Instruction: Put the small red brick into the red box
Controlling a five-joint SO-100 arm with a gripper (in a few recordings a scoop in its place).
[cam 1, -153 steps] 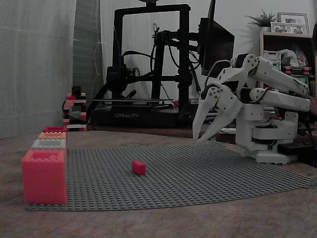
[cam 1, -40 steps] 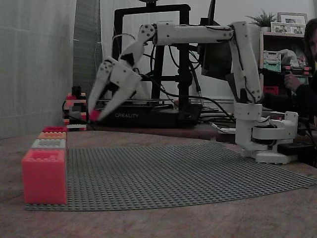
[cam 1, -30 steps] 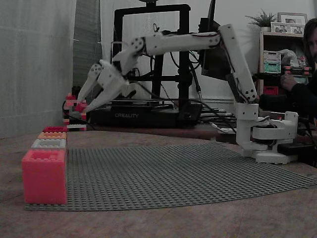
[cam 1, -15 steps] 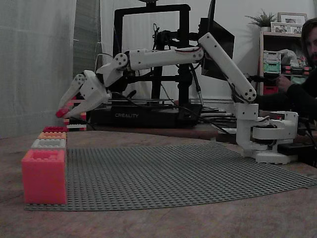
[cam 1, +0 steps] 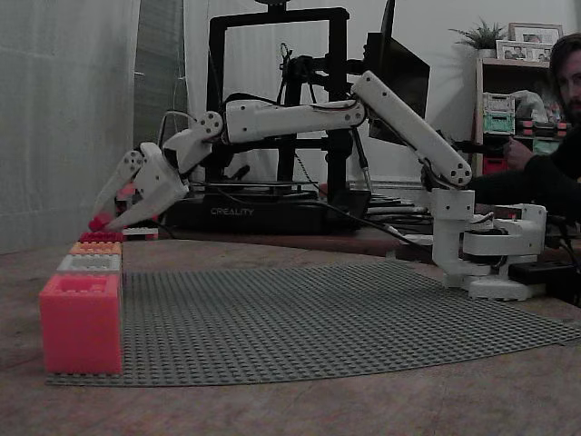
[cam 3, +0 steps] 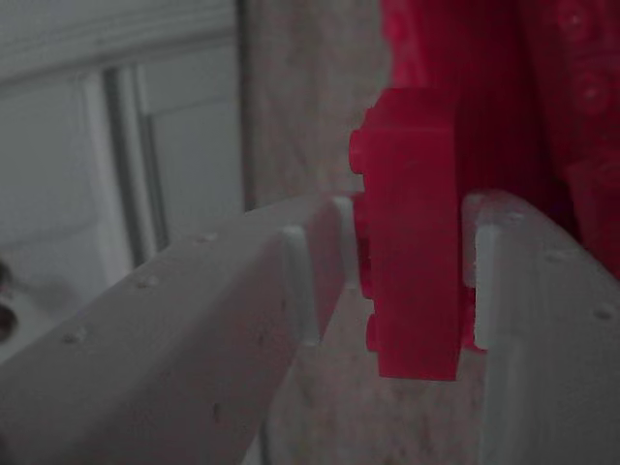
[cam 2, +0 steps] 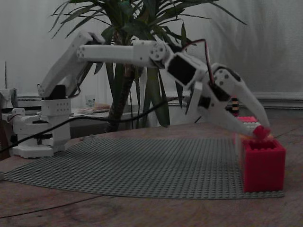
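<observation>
- Pinching the small red toy brick (cam 3: pixel 412 232) between my white two-finger gripper (cam 1: pixel 98 221), I hover above the far, deep crimson studded box (cam 1: pixel 100 237).
- Best to centre over its opening, lower, then release.

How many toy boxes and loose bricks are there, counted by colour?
pink-red box: 1
grey box: 1
orange box: 1
red box: 1
small red brick, held in the gripper: 1
Total: 5
</observation>
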